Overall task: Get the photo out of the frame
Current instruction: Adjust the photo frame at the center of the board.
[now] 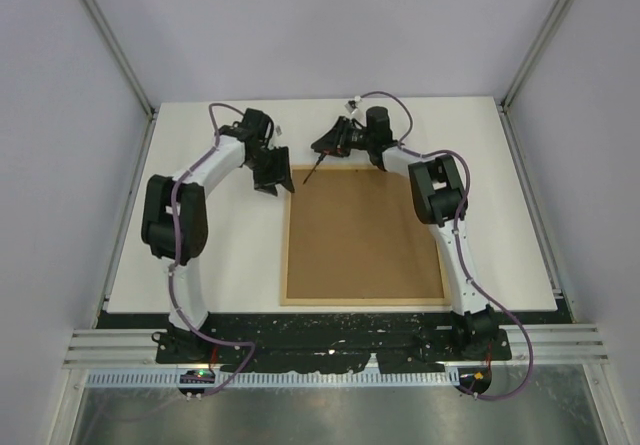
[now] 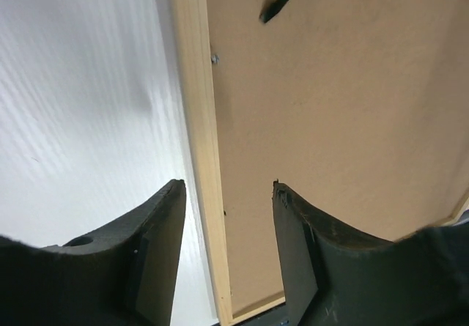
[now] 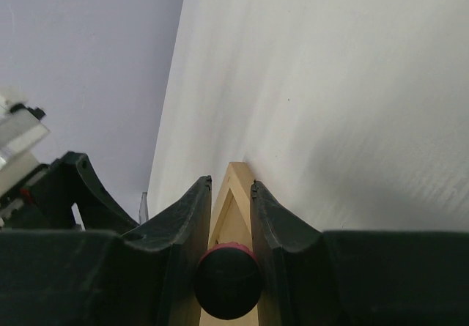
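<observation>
You see the frame (image 1: 363, 235) at centre: pale wood rim, plain brown back; white table (image 1: 240, 255); black, red-ringed tool (image 3: 227, 282).

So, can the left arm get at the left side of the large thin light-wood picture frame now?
Probably yes: the left gripper hangs open over the frame, one finger each side of its wooden rail, nothing between.

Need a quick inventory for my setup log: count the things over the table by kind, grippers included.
picture frame, back up: 1
thin dark tool: 1
grippers: 2 (left gripper, right gripper)
Total: 4
</observation>
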Robot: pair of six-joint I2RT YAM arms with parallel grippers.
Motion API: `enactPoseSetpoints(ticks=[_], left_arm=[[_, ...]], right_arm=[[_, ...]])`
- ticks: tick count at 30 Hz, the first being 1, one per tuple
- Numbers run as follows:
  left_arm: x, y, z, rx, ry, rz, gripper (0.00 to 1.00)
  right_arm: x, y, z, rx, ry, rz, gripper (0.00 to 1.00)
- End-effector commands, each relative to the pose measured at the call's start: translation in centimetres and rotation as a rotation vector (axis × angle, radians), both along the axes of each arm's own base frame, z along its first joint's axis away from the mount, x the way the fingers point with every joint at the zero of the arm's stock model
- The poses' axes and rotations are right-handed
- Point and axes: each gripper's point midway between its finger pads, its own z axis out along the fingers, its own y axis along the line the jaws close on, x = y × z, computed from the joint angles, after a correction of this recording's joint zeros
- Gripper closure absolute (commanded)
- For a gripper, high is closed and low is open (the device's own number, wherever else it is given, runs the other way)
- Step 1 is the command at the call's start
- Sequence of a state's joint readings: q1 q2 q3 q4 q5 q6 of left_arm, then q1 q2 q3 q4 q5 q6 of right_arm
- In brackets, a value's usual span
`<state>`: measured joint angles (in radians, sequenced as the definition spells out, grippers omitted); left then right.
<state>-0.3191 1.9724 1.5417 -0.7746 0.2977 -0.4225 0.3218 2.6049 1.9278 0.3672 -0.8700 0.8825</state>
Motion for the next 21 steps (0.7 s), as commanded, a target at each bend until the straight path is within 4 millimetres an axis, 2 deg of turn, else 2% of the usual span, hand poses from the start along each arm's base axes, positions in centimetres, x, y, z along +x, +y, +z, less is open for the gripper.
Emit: enactPoseSetpoints(ticks=[1,4,9,14,21], left_arm=[[3.2,1.1,1.5,-0.046,-0.05,-0.033,0.48],[3.7,0.8,0.1,-0.059,-0.006,-0.06,0.54],[3.6,0.8,-2.2,-0.052,0.048,-0.068,0.63],[3.2,0.8,-3.2,-0.047,0.073,-0.066,0.67],[2.8,0.7,-3.5,-0.057,0.083,-0.064,0.69]], right_arm=[[0.0,1.5,2.5,0.072,-0.111,0.058,0.92],[-0.2,2.1,2.3,0.089,-0.111,0.072,0.92],[-0.8,2.9,3.1,0.149,-0.1,0.089,0.92],[-1.3,3.9,2.3,0.131,-0.093,0.103,0.92],[-1.4,4.3,1.3,0.112,-0.054,0.096,0.92]])
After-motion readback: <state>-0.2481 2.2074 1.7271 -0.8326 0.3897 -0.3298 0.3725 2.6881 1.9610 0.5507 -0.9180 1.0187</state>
